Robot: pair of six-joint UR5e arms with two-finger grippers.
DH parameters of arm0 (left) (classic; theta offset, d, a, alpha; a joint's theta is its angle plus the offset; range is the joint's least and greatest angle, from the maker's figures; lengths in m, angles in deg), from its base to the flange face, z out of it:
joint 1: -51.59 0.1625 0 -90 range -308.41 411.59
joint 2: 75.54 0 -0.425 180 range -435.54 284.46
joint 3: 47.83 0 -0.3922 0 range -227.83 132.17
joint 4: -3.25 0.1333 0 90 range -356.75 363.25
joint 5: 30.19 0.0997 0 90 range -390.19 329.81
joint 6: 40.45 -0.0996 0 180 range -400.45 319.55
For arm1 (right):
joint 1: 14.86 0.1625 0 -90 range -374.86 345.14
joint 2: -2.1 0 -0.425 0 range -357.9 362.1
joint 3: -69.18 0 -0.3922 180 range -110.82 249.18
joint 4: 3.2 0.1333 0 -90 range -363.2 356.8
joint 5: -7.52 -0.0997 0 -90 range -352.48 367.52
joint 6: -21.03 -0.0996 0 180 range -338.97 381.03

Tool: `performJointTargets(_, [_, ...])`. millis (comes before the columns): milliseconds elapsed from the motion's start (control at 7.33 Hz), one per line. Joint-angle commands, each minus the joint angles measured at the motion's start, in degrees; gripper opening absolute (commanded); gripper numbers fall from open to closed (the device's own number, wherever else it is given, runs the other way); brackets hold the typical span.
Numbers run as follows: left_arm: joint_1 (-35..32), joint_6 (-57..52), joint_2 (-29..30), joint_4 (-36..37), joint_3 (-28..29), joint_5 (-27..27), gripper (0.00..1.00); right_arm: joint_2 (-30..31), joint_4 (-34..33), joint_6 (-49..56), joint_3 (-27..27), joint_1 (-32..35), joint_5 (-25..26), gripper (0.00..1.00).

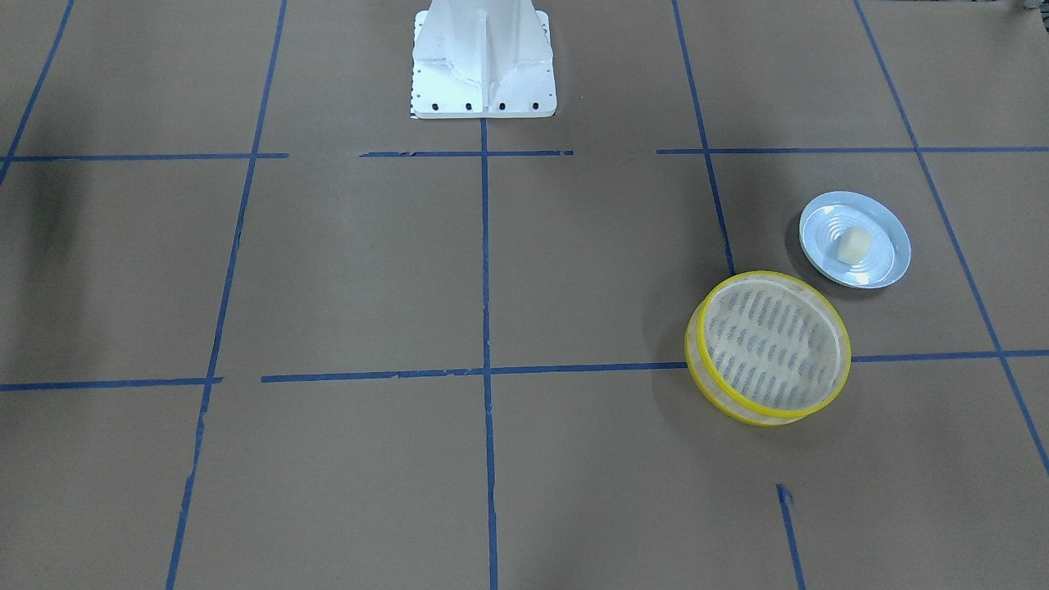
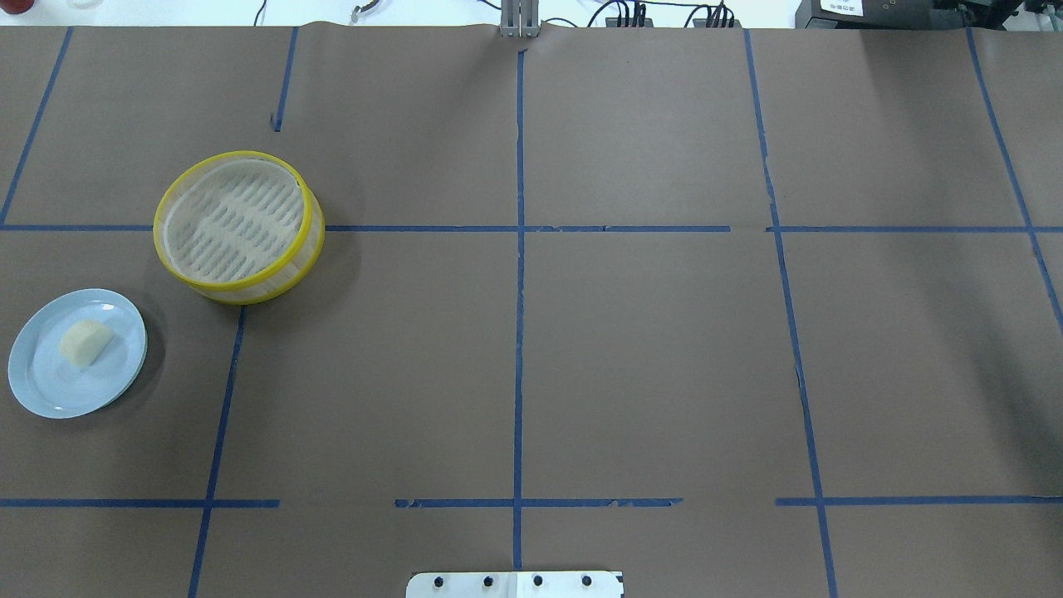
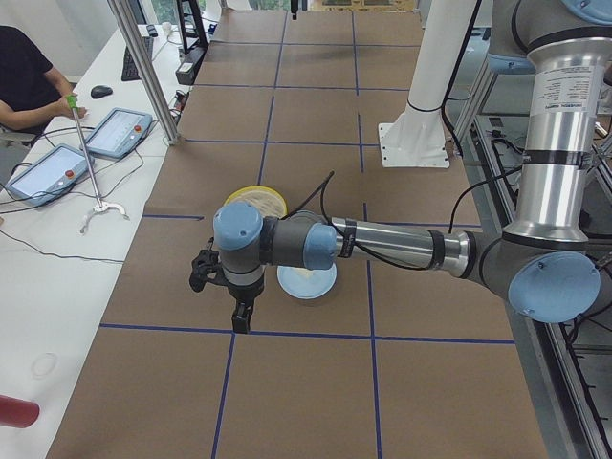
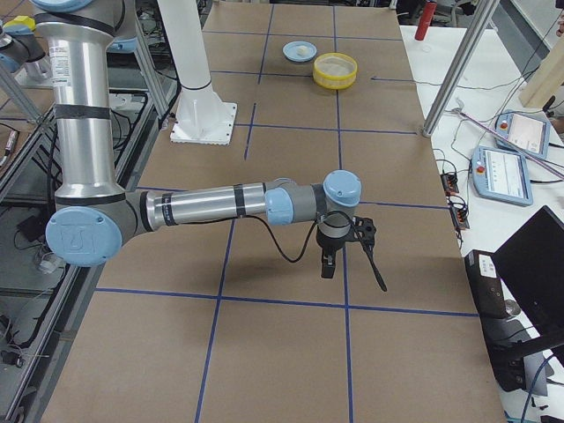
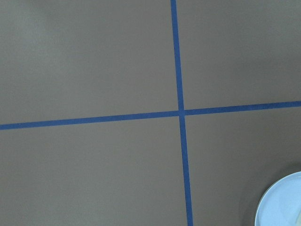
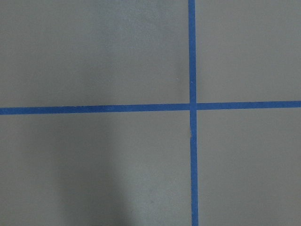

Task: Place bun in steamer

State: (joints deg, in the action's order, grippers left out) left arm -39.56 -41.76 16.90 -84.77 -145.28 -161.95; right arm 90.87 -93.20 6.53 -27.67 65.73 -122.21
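The cream-white bun (image 1: 853, 244) lies on a pale blue ridged plate (image 1: 887, 264); both also show in the overhead view, the bun (image 2: 85, 342) on the plate (image 2: 50, 390), at the table's left. The yellow-rimmed steamer (image 1: 703, 373) stands empty just beyond the plate, and it shows from overhead too (image 2: 249, 286). My left gripper (image 3: 241, 320) hangs over the table near the plate (image 3: 308, 285); I cannot tell if it is open. My right gripper (image 4: 327, 264) hangs far from the steamer (image 4: 336, 70); I cannot tell its state. The left wrist view shows only the plate's edge (image 5: 282, 202).
The white robot base (image 1: 483, 65) stands at the table's robot-side edge. Blue tape lines grid the brown table. A side bench holds tablets (image 3: 48, 167) and a person sits there. A metal post (image 4: 449, 75) stands beside the table.
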Motion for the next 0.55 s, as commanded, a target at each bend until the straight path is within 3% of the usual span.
performJointTargets(0, [6.46,12.66,-1.98,-0.21,-6.57,1.66,1.0,0.0,0.0,0.0,0.0,0.0,0.0,1.0])
performJointTargets(273, [11.4,19.89,-4.36,-3.97,-8.28,1.85,1.0,0.0,0.0,0.0,0.0,0.0,0.0,1.0])
performJointTargets(409, [15.87,29.08,-5.76,-9.82,-9.24,1.94,1.0,0.0,0.0,0.0,0.0,0.0,0.0,1.0])
